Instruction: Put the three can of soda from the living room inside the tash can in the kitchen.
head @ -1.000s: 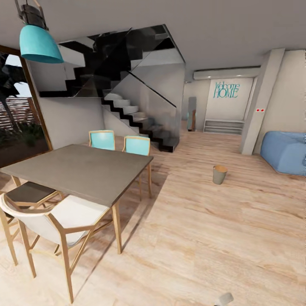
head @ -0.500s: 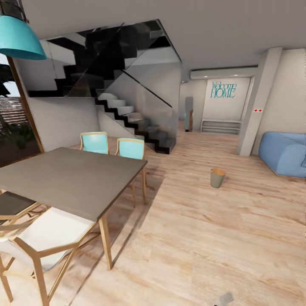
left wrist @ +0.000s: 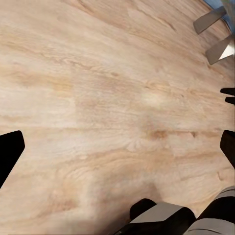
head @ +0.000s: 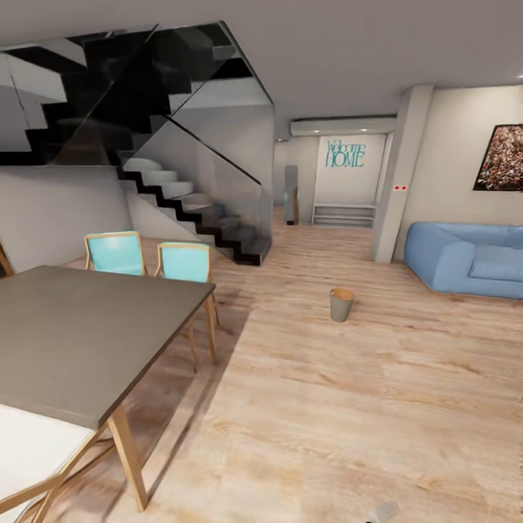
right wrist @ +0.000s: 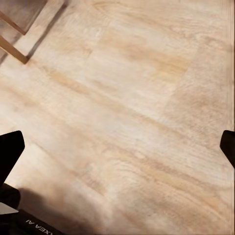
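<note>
Nearest the head camera, at lower left, stands a grey dining table (head: 87,327) on light wooden legs, with the pale seat of a chair (head: 29,454) tucked under its near corner. Two turquoise chairs (head: 145,258) stand at the table's far side. Open wood floor (head: 349,407) runs from the table's right edge toward the far rooms.

Mid-floor, well apart from the table and chairs, the tash can (head: 341,304) stands upright: grey outside with a thin brown rim. Nothing stands between it and the camera along the bare planks. To its right, further back, is a light-blue sofa (head: 465,258) under a framed picture (head: 501,158). A black staircase (head: 174,181) with glass panels rises behind the chairs. Farthest off, a wall carries turquoise "Welcome HOME" lettering (head: 345,153) beyond a square pillar (head: 399,174).

The left wrist view shows floor planks, grey and black parts of the robot's own body (left wrist: 166,218) and two grey chair-like legs (left wrist: 215,34). The right wrist view shows floor and a wooden table leg (right wrist: 14,49). In both wrist views dark finger tips sit at opposite frame edges, spread wide, holding nothing: left gripper (left wrist: 117,147), right gripper (right wrist: 117,147).
</note>
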Available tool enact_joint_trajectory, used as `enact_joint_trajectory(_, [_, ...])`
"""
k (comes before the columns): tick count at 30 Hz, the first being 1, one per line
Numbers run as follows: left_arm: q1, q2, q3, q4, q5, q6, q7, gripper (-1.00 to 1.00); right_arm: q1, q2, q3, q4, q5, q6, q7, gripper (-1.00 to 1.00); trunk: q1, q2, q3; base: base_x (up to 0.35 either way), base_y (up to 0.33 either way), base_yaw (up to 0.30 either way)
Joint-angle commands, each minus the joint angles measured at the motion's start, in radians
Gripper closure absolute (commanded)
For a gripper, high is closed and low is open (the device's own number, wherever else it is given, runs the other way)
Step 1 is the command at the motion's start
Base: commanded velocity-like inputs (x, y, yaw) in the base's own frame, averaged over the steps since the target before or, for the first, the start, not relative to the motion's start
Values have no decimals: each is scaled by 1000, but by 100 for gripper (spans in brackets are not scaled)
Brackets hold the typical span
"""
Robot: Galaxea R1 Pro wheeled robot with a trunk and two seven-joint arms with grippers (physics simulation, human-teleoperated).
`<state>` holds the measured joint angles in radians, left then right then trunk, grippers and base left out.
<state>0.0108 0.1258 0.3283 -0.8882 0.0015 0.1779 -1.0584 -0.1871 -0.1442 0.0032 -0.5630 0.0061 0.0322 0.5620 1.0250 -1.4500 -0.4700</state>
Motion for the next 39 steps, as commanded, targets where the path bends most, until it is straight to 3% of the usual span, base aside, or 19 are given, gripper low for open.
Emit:
enact_joint_trajectory(1, [0,0,0,0,0,0,0,-100,0,0,0,0,0,0,0,-100,0,0,0,336,-128,-269])
enact_joint_trajectory(15, [0,0,0,0,0,0,0,-100,0,0,1,0,1,-1,-1,-100,0,0,0,340,-83,-257])
enact_joint_trajectory(39, [0,0,0,0,0,0,0,-100,0,0,1,0,2,-2,-1,-100,0,0,0,346,-1,-12])
